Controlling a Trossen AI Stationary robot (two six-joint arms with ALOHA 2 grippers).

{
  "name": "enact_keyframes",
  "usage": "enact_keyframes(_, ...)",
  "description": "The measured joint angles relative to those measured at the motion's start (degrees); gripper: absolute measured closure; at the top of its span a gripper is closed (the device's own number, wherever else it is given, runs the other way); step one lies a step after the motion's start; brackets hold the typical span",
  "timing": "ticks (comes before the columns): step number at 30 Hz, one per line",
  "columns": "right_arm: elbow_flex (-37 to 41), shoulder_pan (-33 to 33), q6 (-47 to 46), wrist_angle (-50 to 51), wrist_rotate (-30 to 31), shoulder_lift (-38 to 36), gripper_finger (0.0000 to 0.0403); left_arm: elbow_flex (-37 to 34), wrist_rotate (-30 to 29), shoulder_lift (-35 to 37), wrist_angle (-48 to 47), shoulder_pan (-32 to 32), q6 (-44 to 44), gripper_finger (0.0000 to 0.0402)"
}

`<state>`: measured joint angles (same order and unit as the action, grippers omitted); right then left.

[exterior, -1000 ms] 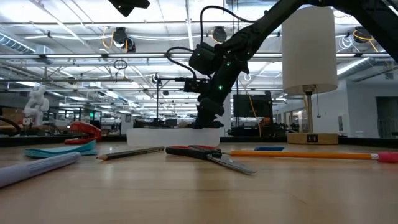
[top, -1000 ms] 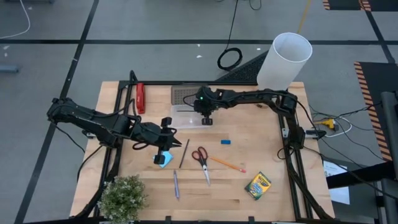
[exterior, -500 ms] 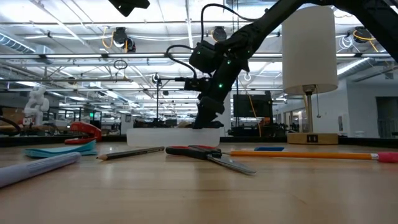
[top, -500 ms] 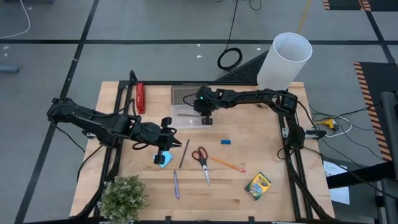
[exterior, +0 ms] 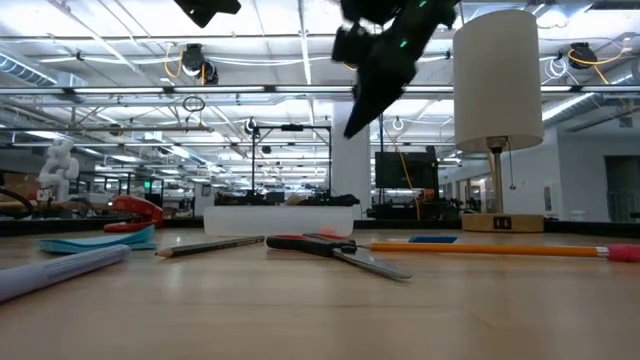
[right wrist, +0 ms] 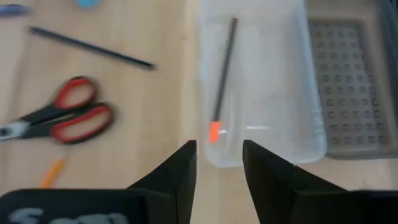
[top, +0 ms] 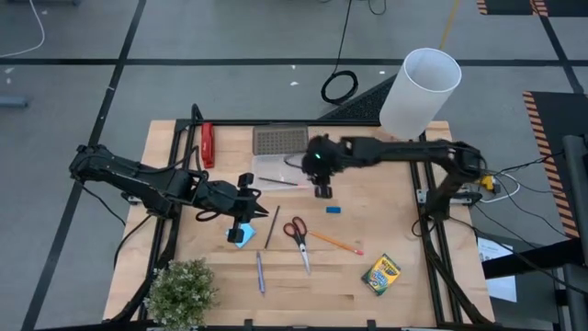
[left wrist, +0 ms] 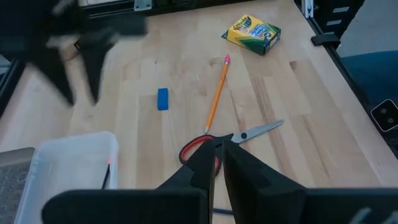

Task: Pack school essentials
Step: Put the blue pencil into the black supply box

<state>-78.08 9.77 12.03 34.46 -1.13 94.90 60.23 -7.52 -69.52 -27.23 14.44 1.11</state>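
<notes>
On the wood table lie red-handled scissors [top: 296, 234], an orange pencil [top: 335, 243], a dark pencil [top: 272, 227], a silvery pen [top: 260, 272], a tiny blue eraser [top: 334, 210], a crayon box [top: 380, 274] and a blue note pad [top: 243, 237]. A clear plastic box [top: 280, 171] at the far middle holds a thin dark pencil with an orange end [right wrist: 222, 81]. My right gripper [top: 322, 188] hangs open, high above the table, just past the box's near right corner. My left gripper [top: 241, 225] is shut with nothing in it, above the note pad.
A grey gridded lid [top: 280, 141] lies behind the box. A long red stapler-like object [top: 209, 144] sits at the far left, a small plant [top: 182, 292] at the near left corner, and a tall white cylinder [top: 420, 89] at the far right.
My right gripper has risen from the clear box and moved toward the table's right and near edges. The dark pencil with the orange end now shows lying in the box.
</notes>
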Motion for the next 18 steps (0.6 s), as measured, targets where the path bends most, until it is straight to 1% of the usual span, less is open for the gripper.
enact_keyframes(6, 11.29, -9.21, -7.04, -3.85, 7.09, -13.62, 0.0277, 0.00, -0.01, -0.02, 0.03, 0.02, 0.91, 0.0366)
enact_keyframes(9, 18.31, -13.86, -10.23, -7.88, 7.31, -20.17, 0.0277, 0.00, -0.03, -0.01, 0.30, -0.01, 1.51, 0.0366)
enact_keyframes(13, 27.51, -18.98, -13.68, -13.83, 7.33, -28.09, 0.0277, 0.00, -0.49, -1.18, 2.21, 0.13, 4.86, 0.0366)
enact_keyframes(16, 33.44, -21.60, -15.28, -17.34, 8.61, -32.91, 0.0277, 0.00, -0.63, -3.33, 5.42, 0.21, 6.19, 0.0366)
enact_keyframes(18, 35.71, -22.44, -16.19, -17.30, 8.88, -35.43, 0.0277, 0.00, -0.63, -5.34, 7.31, 0.21, 6.46, 0.0366)
